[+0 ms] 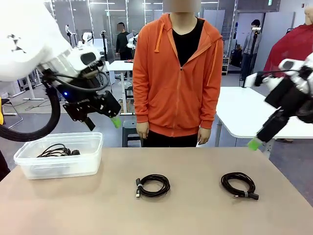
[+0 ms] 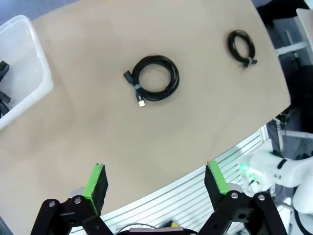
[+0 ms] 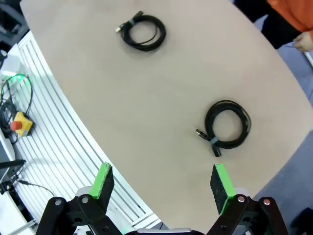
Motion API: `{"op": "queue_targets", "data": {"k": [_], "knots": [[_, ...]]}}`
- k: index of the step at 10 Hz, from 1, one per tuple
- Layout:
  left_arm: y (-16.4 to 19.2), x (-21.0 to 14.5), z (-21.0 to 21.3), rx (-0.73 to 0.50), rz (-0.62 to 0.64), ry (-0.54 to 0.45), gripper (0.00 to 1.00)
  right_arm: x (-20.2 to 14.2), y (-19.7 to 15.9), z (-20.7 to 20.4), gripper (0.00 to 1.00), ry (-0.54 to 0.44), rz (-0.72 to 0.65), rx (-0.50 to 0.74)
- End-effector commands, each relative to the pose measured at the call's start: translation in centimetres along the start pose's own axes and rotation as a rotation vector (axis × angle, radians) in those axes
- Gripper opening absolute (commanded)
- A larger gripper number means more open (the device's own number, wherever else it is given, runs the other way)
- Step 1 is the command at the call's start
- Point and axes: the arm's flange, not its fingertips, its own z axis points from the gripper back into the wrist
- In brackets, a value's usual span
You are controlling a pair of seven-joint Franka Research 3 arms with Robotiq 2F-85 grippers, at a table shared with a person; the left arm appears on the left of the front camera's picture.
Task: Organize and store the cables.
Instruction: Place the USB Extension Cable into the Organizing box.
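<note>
left hand: released, fingers spread wide, nothing held; raised in the air, seen above the right end of the bin.
stored cable: coiled inside the clear bin, at the left end of the desk.
middle cable: coiled flat on the desk, well below and right of the left hand.
right cable: coiled flat on the desk, well below the right hand.
right hand: released, empty, raised by the desk's right edge.
</note>
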Motion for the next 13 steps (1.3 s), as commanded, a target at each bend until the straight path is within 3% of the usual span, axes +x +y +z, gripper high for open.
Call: {"op": "queue_targets", "data": {"k": [1,3,5,9,11,13], "knots": [[-0.6,1.1,-0.5,0.045,-0.109,0.053,1.0,-2.7,-0.2,2.5,1.0,-0.084,0.001,-0.057],[0.1,2.0,-3.7,0.034,-0.093,0.088,1.0,-4.7,-1.1,5.7,1.0,-0.174,-0.007,-0.057],[1.2,3.4,-6.4,-0.029,-0.084,0.084,1.0,-4.9,-2.0,6.7,1.0,-0.157,-0.058,-0.045],[2.2,4.5,-10.0,-0.054,-0.093,0.158,1.0,-5.7,-1.9,7.7,1.0,-0.161,-0.155,-0.149],[2.6,4.5,-10.2,-0.017,-0.112,0.201,1.0,-5.6,-2.0,7.5,1.0,-0.164,-0.153,-0.121],[2.4,4.0,-10.8,-0.021,-0.073,0.164,1.0,-5.9,-2.5,7.7,1.0,-0.164,-0.122,-0.112]]}}
